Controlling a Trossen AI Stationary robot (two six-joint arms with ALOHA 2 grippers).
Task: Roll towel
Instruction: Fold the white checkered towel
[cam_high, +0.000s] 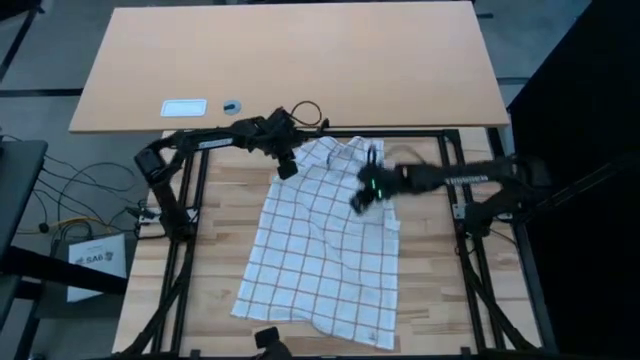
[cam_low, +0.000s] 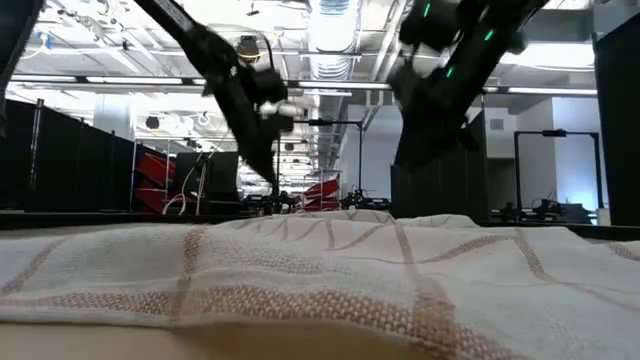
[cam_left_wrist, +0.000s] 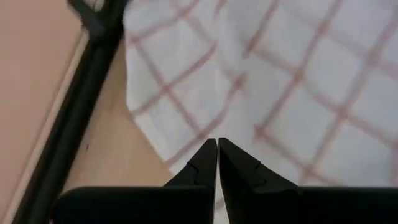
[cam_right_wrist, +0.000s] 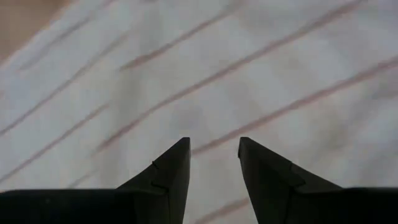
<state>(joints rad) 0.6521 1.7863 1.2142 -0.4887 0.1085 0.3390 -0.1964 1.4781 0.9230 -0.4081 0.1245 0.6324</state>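
We see the white soft cloth towel with reddish-brown check lines (cam_high: 325, 245) spread on the wooden tabletop (cam_high: 220, 260). Our left claw (cam_high: 287, 168), pressed together, hovers at its far-left corner; our right claw (cam_high: 358, 200), fingers apart and empty, hovers above its far-right part.

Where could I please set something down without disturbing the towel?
The tan tabletop beyond the towel is mostly bare, save a white card and a small round thing near its left end. Around the towel's far edge both pincers crowd in.
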